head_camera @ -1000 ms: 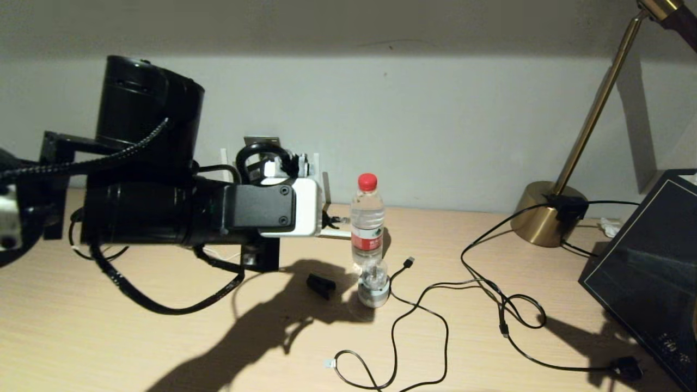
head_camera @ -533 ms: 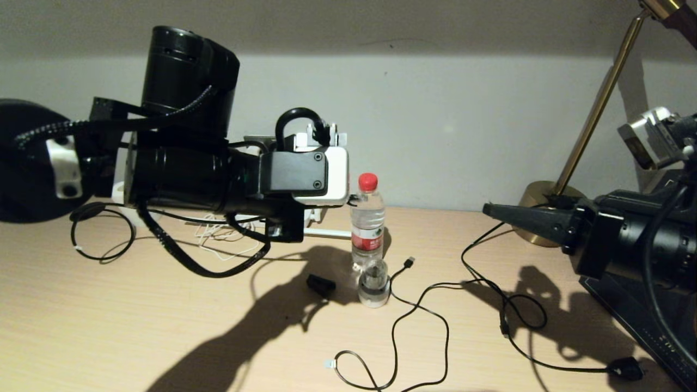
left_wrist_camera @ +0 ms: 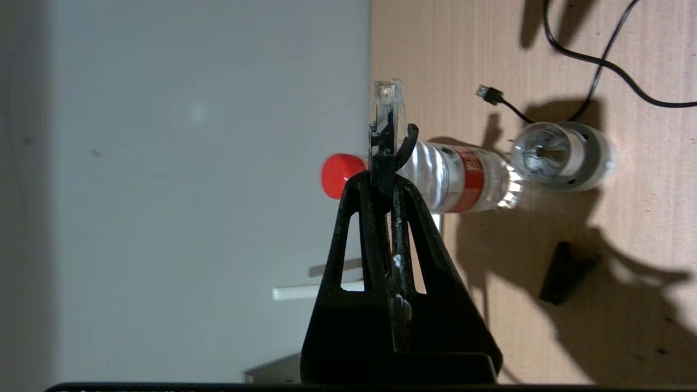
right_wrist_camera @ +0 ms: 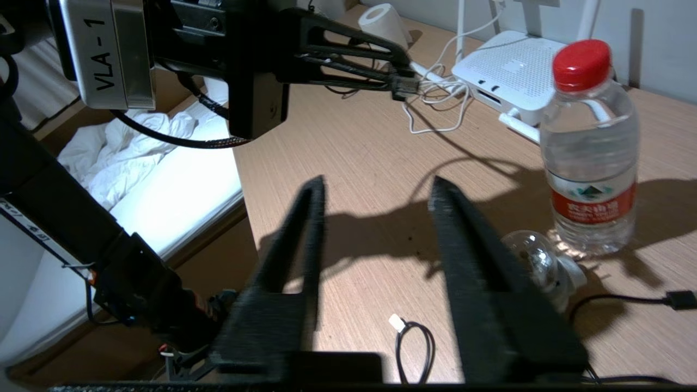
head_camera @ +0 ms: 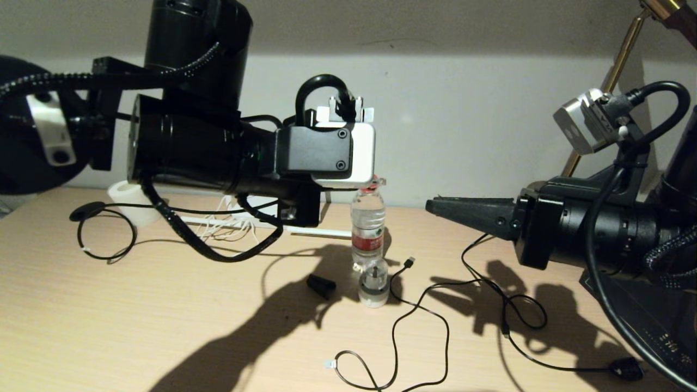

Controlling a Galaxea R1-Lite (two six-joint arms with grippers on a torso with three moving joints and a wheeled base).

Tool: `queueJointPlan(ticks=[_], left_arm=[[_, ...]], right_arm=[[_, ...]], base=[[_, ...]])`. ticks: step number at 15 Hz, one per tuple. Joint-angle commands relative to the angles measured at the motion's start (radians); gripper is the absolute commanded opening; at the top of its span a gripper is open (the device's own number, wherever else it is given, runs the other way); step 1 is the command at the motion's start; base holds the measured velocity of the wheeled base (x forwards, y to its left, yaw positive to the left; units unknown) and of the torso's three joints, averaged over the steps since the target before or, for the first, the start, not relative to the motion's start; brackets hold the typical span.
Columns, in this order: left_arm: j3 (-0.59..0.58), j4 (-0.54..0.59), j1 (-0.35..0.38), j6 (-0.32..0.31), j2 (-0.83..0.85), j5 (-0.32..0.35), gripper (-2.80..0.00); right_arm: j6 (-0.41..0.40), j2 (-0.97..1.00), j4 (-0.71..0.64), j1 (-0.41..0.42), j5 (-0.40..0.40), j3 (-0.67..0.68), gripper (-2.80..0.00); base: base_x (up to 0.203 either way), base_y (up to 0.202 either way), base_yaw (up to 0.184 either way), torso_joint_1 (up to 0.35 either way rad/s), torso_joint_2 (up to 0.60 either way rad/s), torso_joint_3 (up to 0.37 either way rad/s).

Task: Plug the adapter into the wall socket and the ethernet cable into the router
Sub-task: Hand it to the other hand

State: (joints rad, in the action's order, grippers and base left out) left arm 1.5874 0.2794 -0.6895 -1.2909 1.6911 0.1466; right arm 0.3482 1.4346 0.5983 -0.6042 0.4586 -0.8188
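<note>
From the head, the left claw (head_camera: pixel 375 182) hangs above the surface (head_camera: pixel 136 305) at the bottle's (head_camera: pixel 367 228) twelve o'clock; the left wrist shows it clamped on the ethernet cable (left_wrist_camera: pixel 387 117); the right wrist shows the right claw (right_wrist_camera: pixel 375 201) spread open, the router (right_wrist_camera: pixel 506 76), seemingly unplugged, near its one o'clock.

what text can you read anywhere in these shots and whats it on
"VLA - 1": printed on the silver camera block on the left arm's wrist, right wrist view.
Water bottle label: white characters and a logo on the red band, too small to read.
Dark box at the table's right edge: pale print near its lower corner, too small to read.
Nothing else legible.
</note>
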Motion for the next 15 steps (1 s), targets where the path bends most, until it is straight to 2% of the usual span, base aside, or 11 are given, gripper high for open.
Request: queueJointPlan(ticks=[1, 7, 11, 15], left_arm=[[0.014, 0.013, -0.013, -0.025, 0.001, -0.001, -2.80], [0.024, 0.008, -0.026, -0.103, -0.005, -0.001, -2.80], [0.050, 0.012, -0.048, -0.107, 0.000, 0.002, -2.80], [0.046, 0.012, -0.085, -0.107, 0.001, 0.004, -2.80]], right_arm=[[0.001, 0.001, 0.002, -0.022, -0.016, -0.023, 0.00], [-0.001, 0.033, 0.006, -0.028, -0.058, -0.045, 0.00], [-0.001, 0.059, 0.008, -0.029, -0.057, -0.056, 0.00], [0.003, 0.087, 0.070, -0.029, -0.057, -0.060, 0.00]], base=[[0.000, 0.000, 0.000, 0.000, 0.00, 0.000], [0.000, 0.000, 0.000, 0.000, 0.00, 0.000], [0.000, 0.000, 0.000, 0.000, 0.00, 0.000], [0.000, 0.000, 0.000, 0.000, 0.00, 0.000]])
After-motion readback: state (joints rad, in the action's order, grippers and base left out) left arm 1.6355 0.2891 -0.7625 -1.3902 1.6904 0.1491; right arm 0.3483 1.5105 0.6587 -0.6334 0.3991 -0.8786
